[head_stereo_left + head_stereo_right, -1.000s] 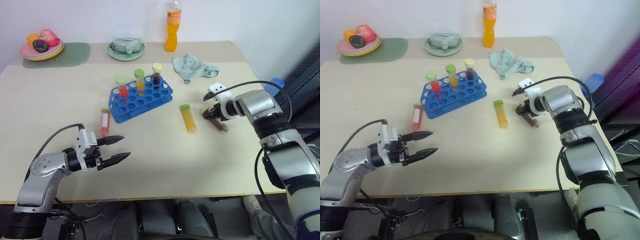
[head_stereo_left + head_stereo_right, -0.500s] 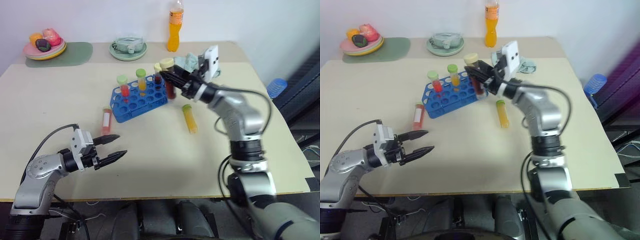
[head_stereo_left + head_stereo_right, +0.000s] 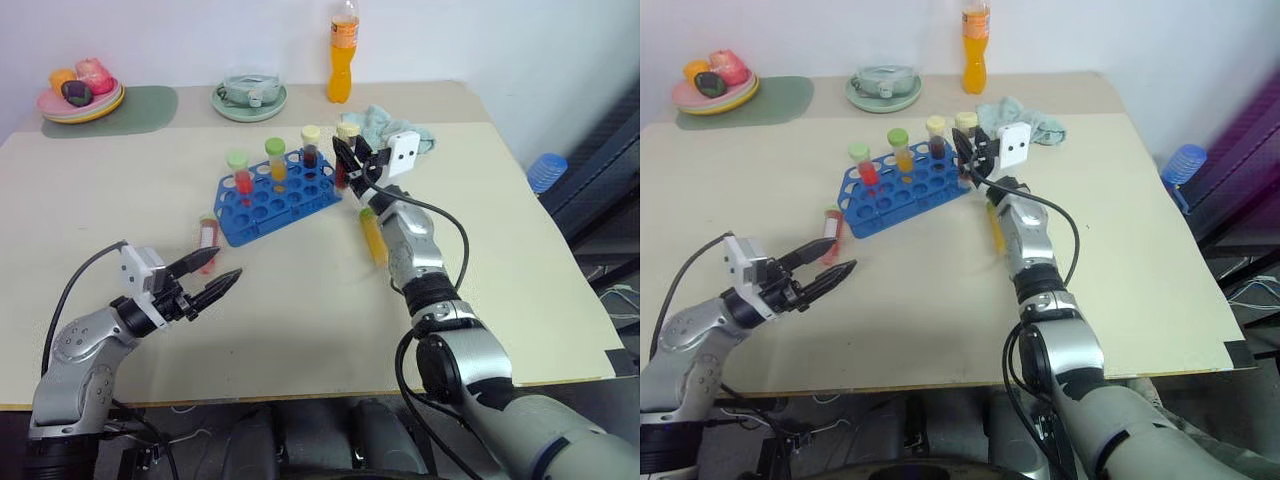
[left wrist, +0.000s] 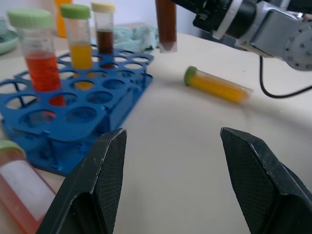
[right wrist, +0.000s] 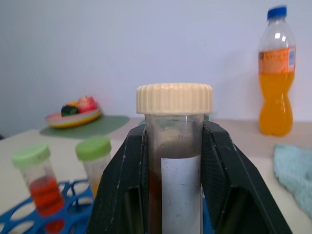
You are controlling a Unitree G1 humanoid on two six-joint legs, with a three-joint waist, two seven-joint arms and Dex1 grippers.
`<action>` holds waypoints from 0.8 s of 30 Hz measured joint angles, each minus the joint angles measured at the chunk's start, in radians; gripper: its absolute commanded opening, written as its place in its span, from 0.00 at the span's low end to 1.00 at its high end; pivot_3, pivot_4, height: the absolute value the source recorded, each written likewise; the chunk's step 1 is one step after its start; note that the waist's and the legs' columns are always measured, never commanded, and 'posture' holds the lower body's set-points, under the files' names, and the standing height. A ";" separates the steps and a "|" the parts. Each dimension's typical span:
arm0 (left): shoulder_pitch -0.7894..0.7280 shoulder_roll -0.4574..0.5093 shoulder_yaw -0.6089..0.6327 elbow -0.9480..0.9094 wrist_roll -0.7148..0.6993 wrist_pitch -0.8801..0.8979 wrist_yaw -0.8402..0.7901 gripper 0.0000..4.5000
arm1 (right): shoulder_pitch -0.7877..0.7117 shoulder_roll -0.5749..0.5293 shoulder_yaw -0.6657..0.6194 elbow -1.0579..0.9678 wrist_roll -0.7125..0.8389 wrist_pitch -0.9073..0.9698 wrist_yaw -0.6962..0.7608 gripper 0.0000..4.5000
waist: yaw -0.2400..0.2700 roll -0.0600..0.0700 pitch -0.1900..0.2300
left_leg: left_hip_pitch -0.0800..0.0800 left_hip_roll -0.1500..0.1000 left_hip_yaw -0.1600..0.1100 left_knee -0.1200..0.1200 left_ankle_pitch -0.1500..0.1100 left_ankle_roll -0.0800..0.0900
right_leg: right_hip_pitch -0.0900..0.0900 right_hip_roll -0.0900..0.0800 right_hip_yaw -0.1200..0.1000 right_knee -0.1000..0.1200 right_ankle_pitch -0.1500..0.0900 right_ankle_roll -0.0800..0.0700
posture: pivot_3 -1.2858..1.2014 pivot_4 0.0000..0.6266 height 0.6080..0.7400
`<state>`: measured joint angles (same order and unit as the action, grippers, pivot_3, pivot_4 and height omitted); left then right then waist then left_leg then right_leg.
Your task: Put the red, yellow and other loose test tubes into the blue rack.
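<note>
brown test tube point(image 5: 174, 161) with pale-yellow cap: clamped upright between the fingers of the right gripper point(image 3: 347, 163), held in the air over the right-hand end of the blue rack point(image 3: 280, 195), lower tip clear of the holes as seen from the left wrist. lower end of this tube cut off in the right wrist view; white label facing that camera.

blue rack on the table point(image 3: 300, 300), already carrying three upright tubes: red with green cap point(image 3: 240, 172), orange-yellow with green cap point(image 3: 278, 160), dark brown with pale cap point(image 3: 311, 146). exact holes occupied hard to tell.

red test tube point(image 3: 207, 243) with white label lying flat just left of the rack, near end partly covered by the left gripper point(image 3: 208, 277) in the head views. green cap cut off at the edge in the left wrist view.

yellow-orange test tube point(image 4: 216, 86) lying flat right of the rack; partly hidden behind the right arm in the head views, shown whole from the left wrist.

left gripper released, jaws spread, nothing between them, hovering above the table.

orange bottle point(image 5: 275, 73) at the table's far edge.
</note>
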<state>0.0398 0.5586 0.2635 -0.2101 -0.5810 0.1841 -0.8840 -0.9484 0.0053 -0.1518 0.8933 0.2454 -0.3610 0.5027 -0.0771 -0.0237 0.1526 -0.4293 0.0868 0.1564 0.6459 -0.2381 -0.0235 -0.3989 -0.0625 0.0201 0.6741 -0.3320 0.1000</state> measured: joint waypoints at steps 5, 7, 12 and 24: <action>0.014 -0.014 0.026 -0.022 -0.022 0.013 0.043 0.70 | -0.054 0.027 -0.017 0.137 0.007 -0.068 0.029 0.18 | -0.001 0.000 0.000 | 0.000 0.000 0.000 0.000 0.000 0.000 | 0.000 0.000 0.000 0.000 0.000 0.000 | 0.52 0.24 1.00; 0.030 -0.015 0.037 -0.045 -0.028 0.024 0.061 0.70 | -0.077 0.033 -0.025 0.180 0.011 -0.083 0.037 0.18 | -0.001 0.000 0.000 | 0.000 0.000 0.000 0.000 0.000 0.000 | 0.000 0.000 0.000 0.000 0.000 0.000 | 0.52 0.24 1.00; 0.067 -0.021 0.050 -0.092 -0.041 0.031 0.097 0.70 | -0.130 0.044 -0.045 0.267 0.012 -0.107 0.042 0.18 | -0.002 0.000 0.000 | 0.000 0.000 0.000 0.000 0.000 0.000 | 0.000 0.000 0.000 0.001 0.000 0.000 | 0.52 0.24 1.00; 0.103 -0.033 0.067 -0.149 -0.043 0.045 0.142 0.70 | -0.197 0.046 -0.088 0.369 0.003 -0.120 0.011 0.18 | -0.002 0.001 0.000 | 0.000 0.000 0.000 0.000 0.000 0.000 | 0.001 -0.001 0.000 0.001 0.000 0.000 | 0.52 0.24 1.00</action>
<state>0.1424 0.5260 0.3309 -0.3589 -0.6237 0.2293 -0.7421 -1.1453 0.0515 -0.2396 1.2619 0.2480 -0.4810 0.5135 -0.0792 -0.0231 0.1530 -0.4288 0.0868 0.1562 0.6458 -0.2379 -0.0239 -0.3984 -0.0631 0.0200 0.6746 -0.3321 0.0999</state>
